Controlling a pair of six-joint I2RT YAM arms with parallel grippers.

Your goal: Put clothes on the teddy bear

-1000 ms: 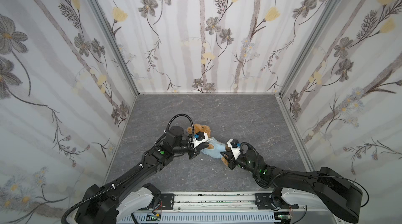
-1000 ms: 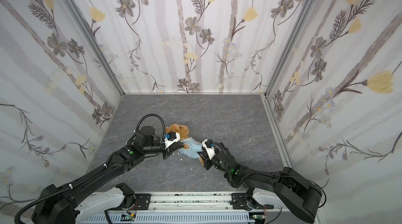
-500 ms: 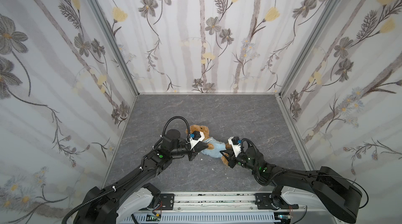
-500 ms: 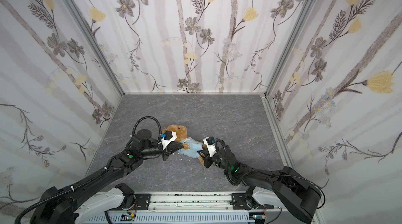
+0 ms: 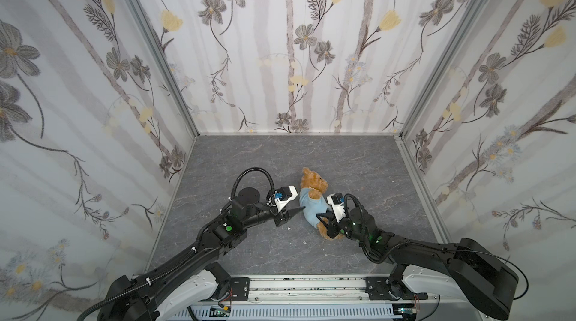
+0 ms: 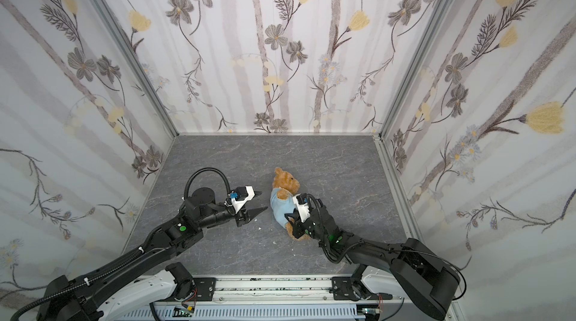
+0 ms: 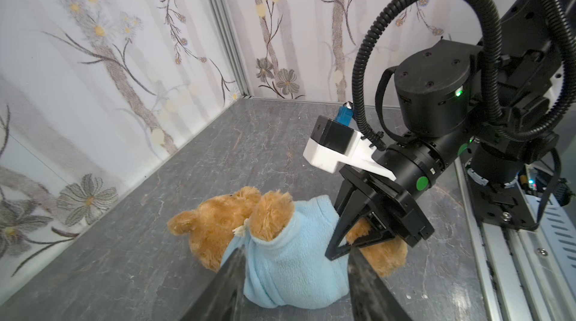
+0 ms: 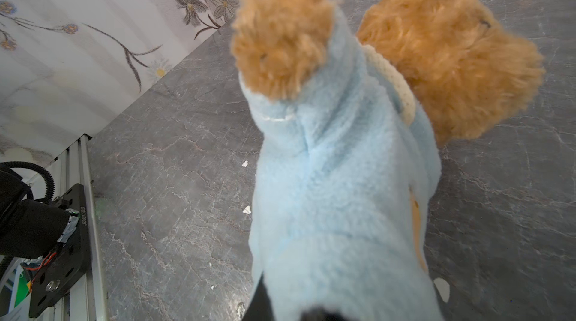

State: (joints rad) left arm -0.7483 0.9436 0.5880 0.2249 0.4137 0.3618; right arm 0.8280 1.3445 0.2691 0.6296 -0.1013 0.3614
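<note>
The teddy bear [image 5: 313,179] [image 6: 284,180] lies mid-floor with its head toward the back wall. It wears a light-blue fleece top [image 5: 311,208] [image 7: 290,266] [image 8: 336,179], and one furry arm [image 7: 271,213] [image 8: 280,32] pokes out of a sleeve. My left gripper [image 5: 300,201] [image 6: 263,200] [image 7: 296,254] stands open just left of the bear, with its fingers either side of the top and apart from it. My right gripper [image 5: 324,219] [image 6: 291,218] [image 7: 331,252] [image 8: 290,314] is shut on the top's lower hem by the bear's legs.
Small white scraps [image 5: 289,228] [image 8: 246,209] lie on the grey floor [image 5: 249,241] in front of the bear. Flowered walls close in the left, back and right. A metal rail [image 5: 305,285] runs along the front edge.
My left gripper has let go at the bear's shoulder and opened. The bear has shifted a little to the right. The right gripper keeps its hold.
</note>
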